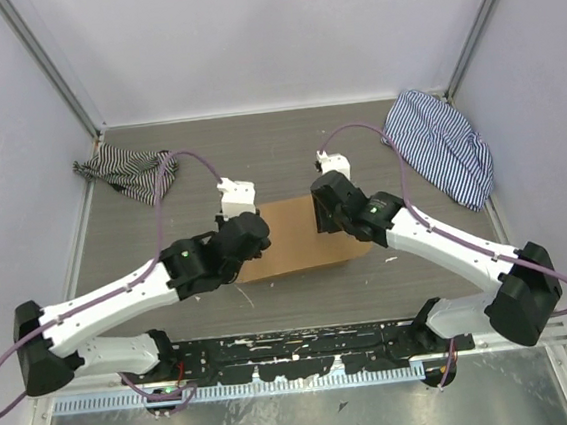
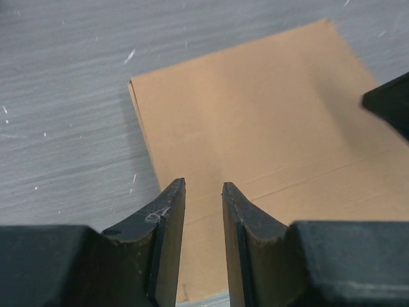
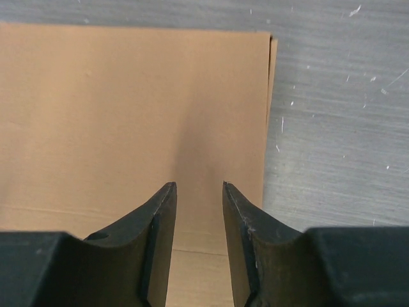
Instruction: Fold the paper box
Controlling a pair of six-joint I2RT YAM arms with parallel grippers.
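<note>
The paper box (image 1: 296, 239) is plain brown cardboard lying flat and shallow in the middle of the grey table. My left gripper (image 1: 252, 232) is over its left end and my right gripper (image 1: 328, 214) is over its right end. In the left wrist view the box (image 2: 255, 121) fills the space beyond the left gripper (image 2: 203, 187), whose jaws stand slightly apart with nothing between them. In the right wrist view the box (image 3: 128, 115) lies under the right gripper (image 3: 199, 187), which is also slightly open and empty. A crease runs across the cardboard near both grippers.
A striped cloth (image 1: 124, 174) lies at the back left and a larger striped cloth (image 1: 443, 147) at the back right. White walls close in the table on three sides. Part of the right arm (image 2: 391, 105) shows at the right edge of the left wrist view.
</note>
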